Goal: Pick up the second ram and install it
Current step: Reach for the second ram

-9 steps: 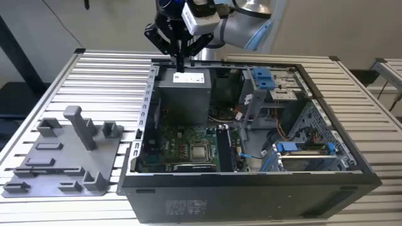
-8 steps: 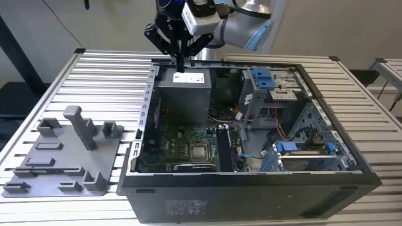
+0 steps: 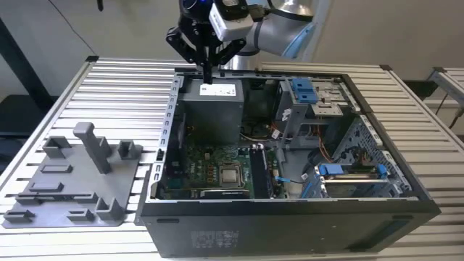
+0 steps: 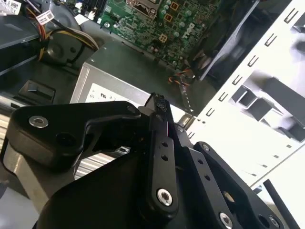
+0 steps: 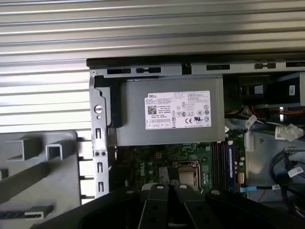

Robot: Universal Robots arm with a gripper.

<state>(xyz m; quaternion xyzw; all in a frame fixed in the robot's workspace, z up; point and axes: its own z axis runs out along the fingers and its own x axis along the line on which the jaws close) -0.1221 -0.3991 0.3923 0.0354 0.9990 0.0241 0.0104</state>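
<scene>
Claw [image 3: 208,76] [image 4: 158,102] shut, its black fingers [image 4: 161,121] pressed flat together, pointing straight down over the far end of an open computer case [image 3: 290,220]. Just below, clear of the tips, a grey power-supply box [image 3: 212,111] with a white label, set in the case's far corner at the exterior view's left. Nearer than the box, flat on the case floor, the green motherboard [image 3: 206,166], with the square processor socket [image 3: 230,175] near its middle.

Second ram [image 3: 261,173] [image 5: 222,162] well apart from the claw: a dark, narrow stick standing on edge in the memory slots just beside the socket, on the exterior view's right of it, running near to far. How many sticks sit side by side there, impossible to tell.

Farther toward the exterior view's right, metal drive bays with blue plastic clips [image 3: 305,91]. Orange and yellow wires [image 4: 44,36] curving beside the power-supply box in the second wrist view. Above the claw, the silver-and-blue arm [image 3: 283,24], reaching in from the far side.

Outside the case, at the exterior view's left, a grey moulded fixture tray [image 3: 73,190] with an upright post [image 3: 91,144], lying on the slatted metal table [image 3: 123,81].
</scene>
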